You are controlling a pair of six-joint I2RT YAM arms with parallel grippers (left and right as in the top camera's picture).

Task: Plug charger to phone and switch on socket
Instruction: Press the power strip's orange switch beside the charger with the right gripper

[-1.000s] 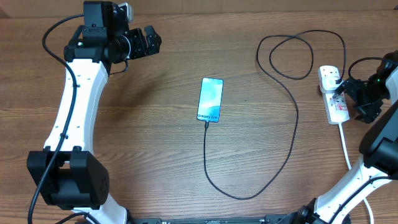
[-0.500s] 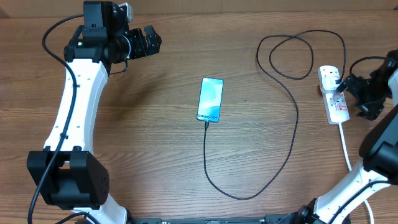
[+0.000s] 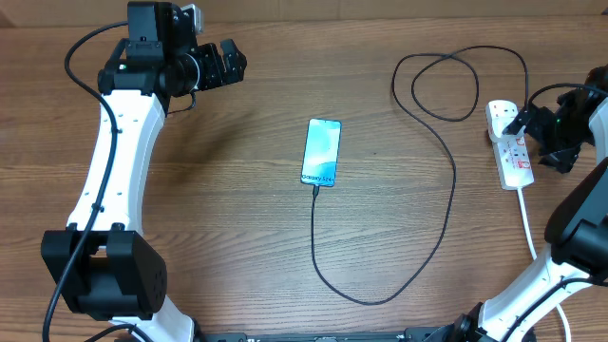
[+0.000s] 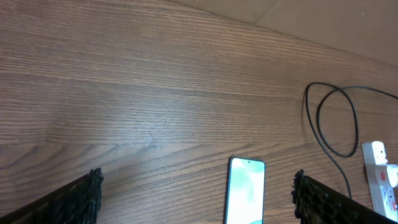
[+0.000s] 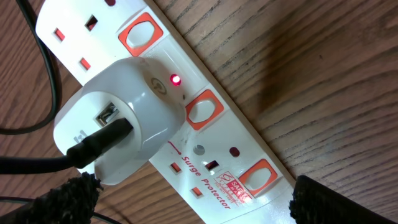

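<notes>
The phone (image 3: 321, 152) lies screen-up mid-table, and it also shows in the left wrist view (image 4: 245, 194). The charger's thin black cable (image 3: 450, 180) runs from the phone's near end, loops round and ends in a white plug head (image 5: 118, 127) seated in the socket strip (image 3: 511, 150). In the right wrist view a small red light (image 5: 176, 79) glows on the strip (image 5: 224, 143) beside an orange switch (image 5: 200, 111). My right gripper (image 5: 199, 205) is open, low over the strip, with a finger on either side of it. My left gripper (image 4: 199, 202) is open and empty, high at the far left.
The strip's thick white cord (image 3: 528, 223) runs toward the near right edge beside the right arm's base. The black cable makes a double loop (image 3: 446, 85) at the far right. Bare wooden tabletop (image 3: 218, 218) lies between the left arm and the phone.
My right gripper has moved along the strip toward its far end, closer to the plug head. The left arm, the phone and the cable have not moved.
</notes>
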